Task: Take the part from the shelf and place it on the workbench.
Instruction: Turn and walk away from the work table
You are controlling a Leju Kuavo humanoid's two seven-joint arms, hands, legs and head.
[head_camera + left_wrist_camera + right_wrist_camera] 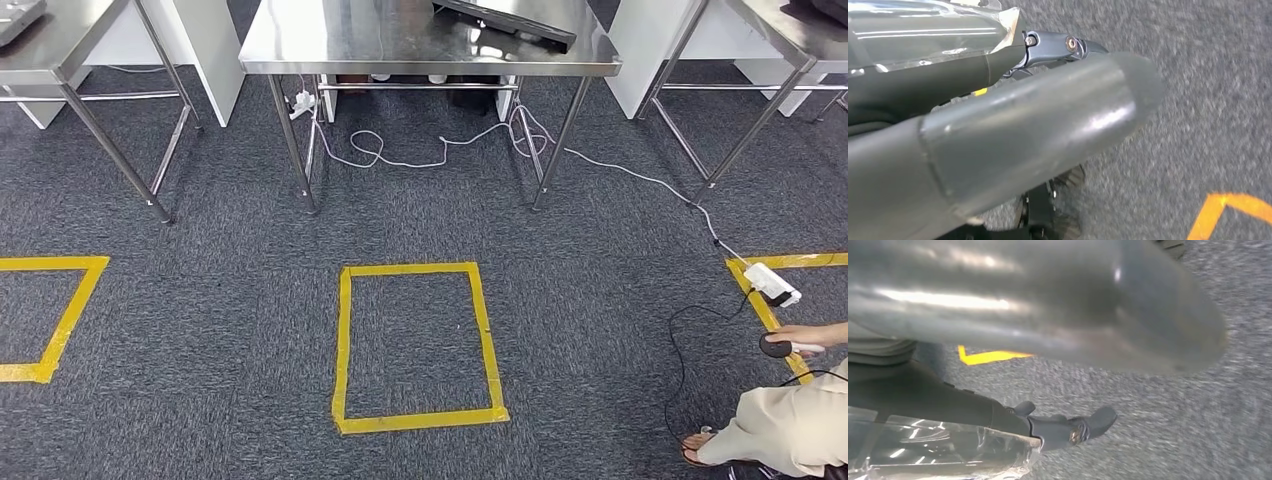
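Observation:
A steel workbench [400,50] stands straight ahead at the far side of the carpet, with a dark flat object [510,20] on its top. My left hand [1048,100] hangs over the grey carpet, its thick thumb and a dark finger [1063,47] stretched out with a gap between them and nothing held. My right hand [1063,365] hangs the same way, its dark finger [1073,430] straight and apart from the thumb. A glossy clear film covers the back of each hand. I see no part.
A yellow tape rectangle [345,340] marks the floor before the workbench, with others at the left [65,310] and right [770,320]. White cables and a power strip [772,284] lie on the carpet. A person sits at the lower right [790,425]. Further steel tables flank the workbench.

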